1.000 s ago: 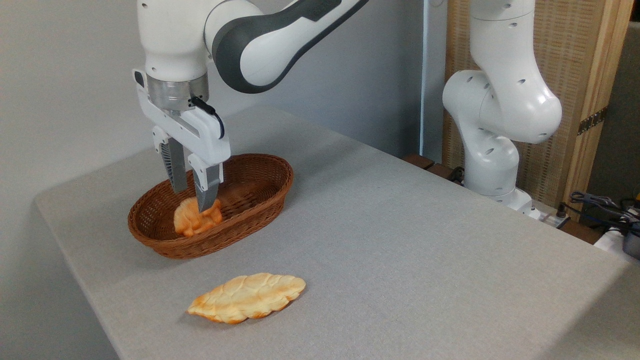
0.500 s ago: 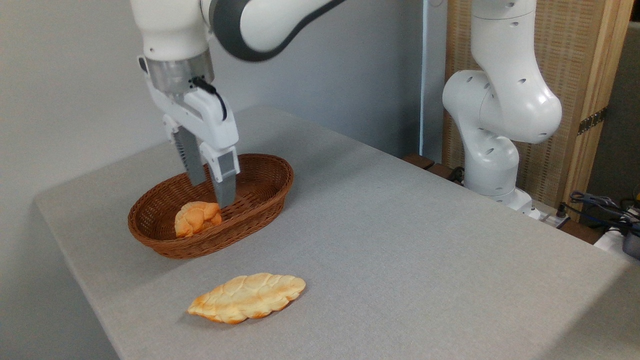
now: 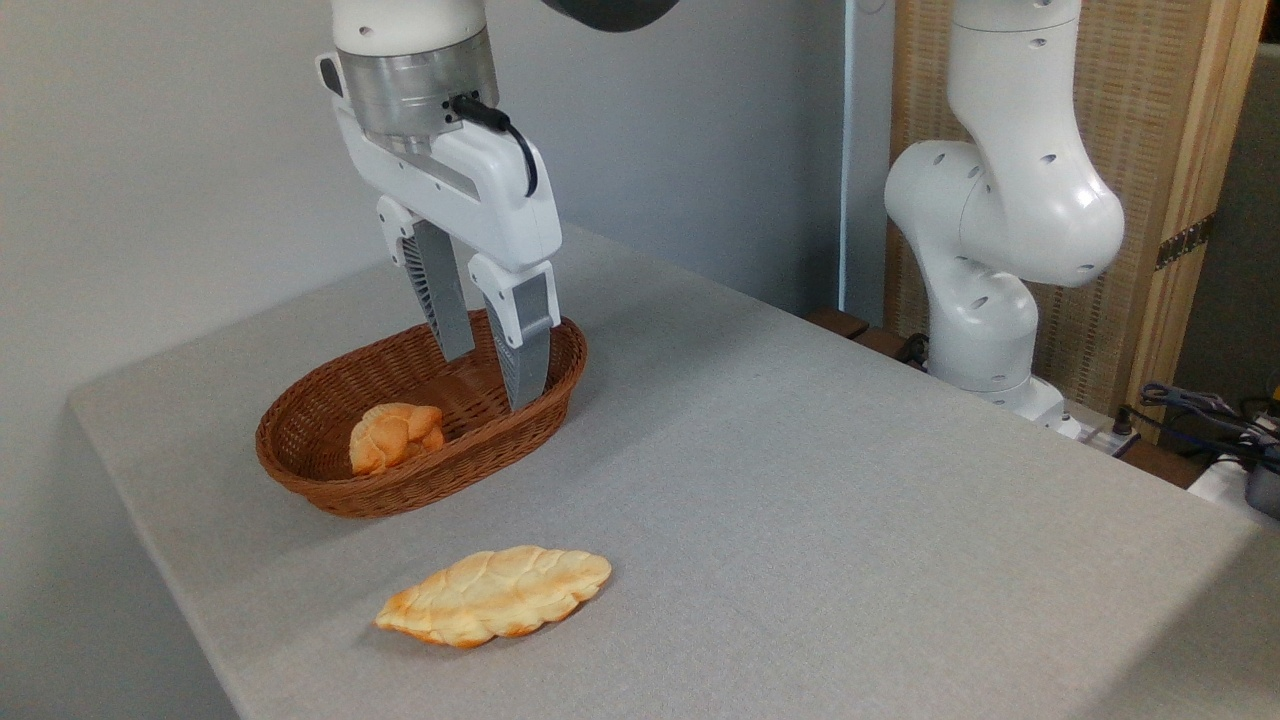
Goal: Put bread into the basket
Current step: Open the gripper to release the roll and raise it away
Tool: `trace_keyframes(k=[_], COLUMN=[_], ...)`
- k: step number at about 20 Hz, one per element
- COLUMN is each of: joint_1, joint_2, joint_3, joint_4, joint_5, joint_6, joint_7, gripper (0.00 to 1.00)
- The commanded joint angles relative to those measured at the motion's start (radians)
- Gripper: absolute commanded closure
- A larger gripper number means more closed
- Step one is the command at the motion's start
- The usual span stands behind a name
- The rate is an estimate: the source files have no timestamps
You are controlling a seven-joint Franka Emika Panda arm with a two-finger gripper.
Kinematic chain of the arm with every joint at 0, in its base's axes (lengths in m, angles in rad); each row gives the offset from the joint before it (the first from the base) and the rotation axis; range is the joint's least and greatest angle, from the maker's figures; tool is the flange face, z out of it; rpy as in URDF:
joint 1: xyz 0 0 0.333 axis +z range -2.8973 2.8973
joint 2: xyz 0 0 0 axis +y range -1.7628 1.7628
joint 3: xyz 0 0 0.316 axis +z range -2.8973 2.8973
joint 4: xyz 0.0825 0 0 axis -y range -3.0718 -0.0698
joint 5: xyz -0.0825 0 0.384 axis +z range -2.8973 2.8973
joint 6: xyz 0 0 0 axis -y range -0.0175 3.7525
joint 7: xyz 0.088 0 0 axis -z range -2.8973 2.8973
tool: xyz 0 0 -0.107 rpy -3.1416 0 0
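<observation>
Item: bread [image 3: 394, 436]. Small lumpy golden bun, lying inside the basket [image 3: 330, 490] toward its front-left end, resting on the woven floor and free of any grip.

Item: basket. Oval brown wicker, shallow flared sides, standing near the worktop's [image 3: 800, 500] left edge, set back from the front edge.

Item: pincer [image 3: 490, 370]. Released, fingers spread with nothing between them. A second ago its fingers stood around the bun low in the basket; since then it has let go, lifted and shifted right, and now hangs above the basket's right end with the height of the fingertips [image 3: 524, 385] relative to the rim unclear. The bun has not moved in the last half second. Judgement: the placing appears done and only the withdrawal is left.

Item: braided loaf [image 3: 494, 594]. Long leaf-shaped piece, lying flat near the front edge of the worktop, well apart from the basket and unchanged in place. Not the piece called for.

Item: robot base [image 3: 990, 260]. White column at the worktop's far right edge.

Clearances: wide bare worktop from the basket to the right edge and far corner. Upward and rightward paths look open. The nearer fingertip overlaps the basket's right rim in this view; whether it clears it cannot be told, so a rise before any sideways travel seems the safer course.
</observation>
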Motion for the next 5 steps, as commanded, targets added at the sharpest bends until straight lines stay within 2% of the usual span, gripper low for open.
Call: trace_keyframes(k=[1,5], joint_1=[-0.011,-0.009], joint_2=[-0.001,-0.014], joint_3=[0.014,0.026], joint_4=[0.021,0.021], joint_5=[0.010,0.009], joint_6=[-0.034,-0.034], joint_7=[0.006,0.011], gripper=[0.00,0.00])
